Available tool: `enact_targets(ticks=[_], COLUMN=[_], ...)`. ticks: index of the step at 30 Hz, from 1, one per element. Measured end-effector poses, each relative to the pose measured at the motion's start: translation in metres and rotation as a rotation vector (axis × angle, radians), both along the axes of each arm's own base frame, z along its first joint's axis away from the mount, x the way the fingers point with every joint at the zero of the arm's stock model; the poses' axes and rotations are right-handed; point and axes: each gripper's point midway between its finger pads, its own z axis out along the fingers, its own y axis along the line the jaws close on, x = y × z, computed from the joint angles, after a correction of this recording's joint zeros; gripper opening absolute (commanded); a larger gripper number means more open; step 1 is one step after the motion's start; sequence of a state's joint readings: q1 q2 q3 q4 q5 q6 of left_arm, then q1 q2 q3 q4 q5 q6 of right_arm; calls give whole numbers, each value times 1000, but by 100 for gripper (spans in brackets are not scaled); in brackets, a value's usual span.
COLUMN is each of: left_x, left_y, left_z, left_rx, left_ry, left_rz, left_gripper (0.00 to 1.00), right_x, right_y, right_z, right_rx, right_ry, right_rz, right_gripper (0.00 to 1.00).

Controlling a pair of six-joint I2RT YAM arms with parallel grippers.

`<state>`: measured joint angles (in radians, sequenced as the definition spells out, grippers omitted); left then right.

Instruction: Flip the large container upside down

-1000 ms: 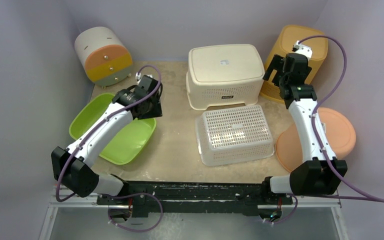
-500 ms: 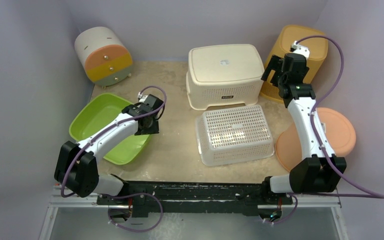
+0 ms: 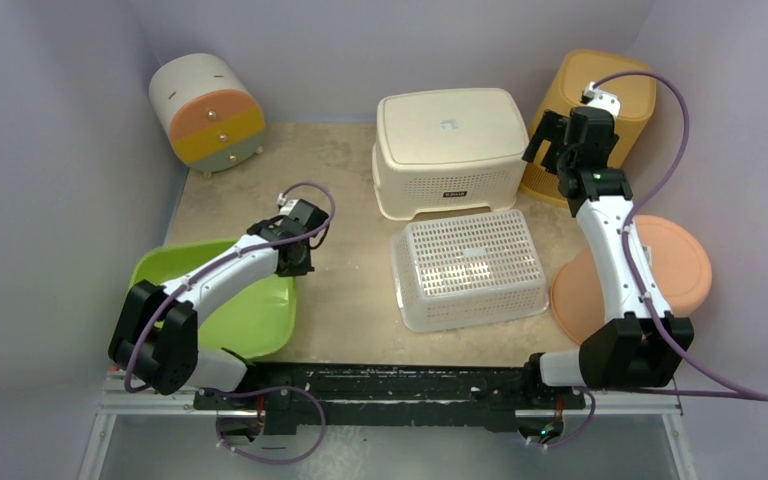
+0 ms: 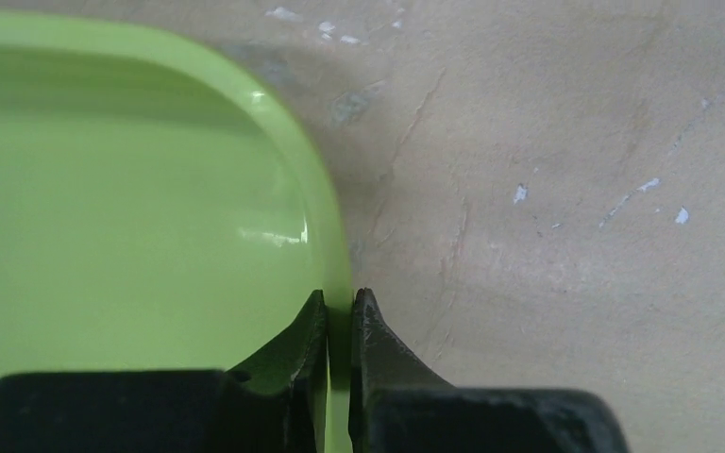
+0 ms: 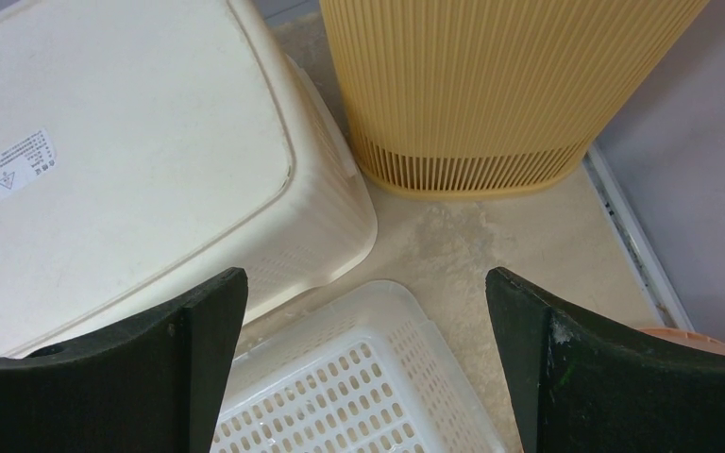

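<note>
the left gripper [image 4: 340, 300] is clamped on the right rim of the large lime-green plastic tub [image 3: 245, 312], one finger inside the wall and one outside. the tub sits at the near left of the beige table [image 3: 350, 290] with its hollow facing up. the right gripper [image 5: 366, 278] hangs wide apart and holds nothing, above the gap between the upturned cream plastic basket [image 5: 123, 142], the ribbed yellow bin [image 5: 491, 75] and the white perforated basket [image 5: 340, 396].
</note>
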<state>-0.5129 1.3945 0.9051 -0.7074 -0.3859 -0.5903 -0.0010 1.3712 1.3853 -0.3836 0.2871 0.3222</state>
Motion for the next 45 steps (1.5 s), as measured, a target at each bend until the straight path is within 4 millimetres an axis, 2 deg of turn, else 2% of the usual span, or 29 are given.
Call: enact_targets(ticks=[5,8,12,15,17,20,23,27,36,45], left_x=[-3,10,49,80,92,101,105,102,92,104], left_y=[3,-9,-39,-61,-71,-84,-92,-99,-90,-98], left_z=[7,36,116,198,240,280,292,291,295,335], left_rx=[-3,-44,-190,-337,-428,-562,-671,-825,-1100,-1235], left_ry=[12,-22,-192,-380,-482,-586,-640,-700,-820,-939], left_rz=[50,37,49,49,55,76,108,160,308,266], left_gripper=[0,0,0,0,0,0,0,0,0,0], right_x=[-3,-4,-4,-4,-4,-4,-5,-5,-5,-4], right_y=[0,0,0,0,0,0,-1,-1,-1,-2], right_z=[4,4,1,1,1,1,1,1,1,0], right_rx=[0,0,1,2,1,1,0,-2,-2,-2], right_ry=[-11,-11,-5,-4,-4,-4,-4,-4,-4,-3], right_rz=[0,-1,-1,-3,-3,-4,-6,-9,-9,-10], right_gripper=[98,98,98,98,98,98,98,98,98,98])
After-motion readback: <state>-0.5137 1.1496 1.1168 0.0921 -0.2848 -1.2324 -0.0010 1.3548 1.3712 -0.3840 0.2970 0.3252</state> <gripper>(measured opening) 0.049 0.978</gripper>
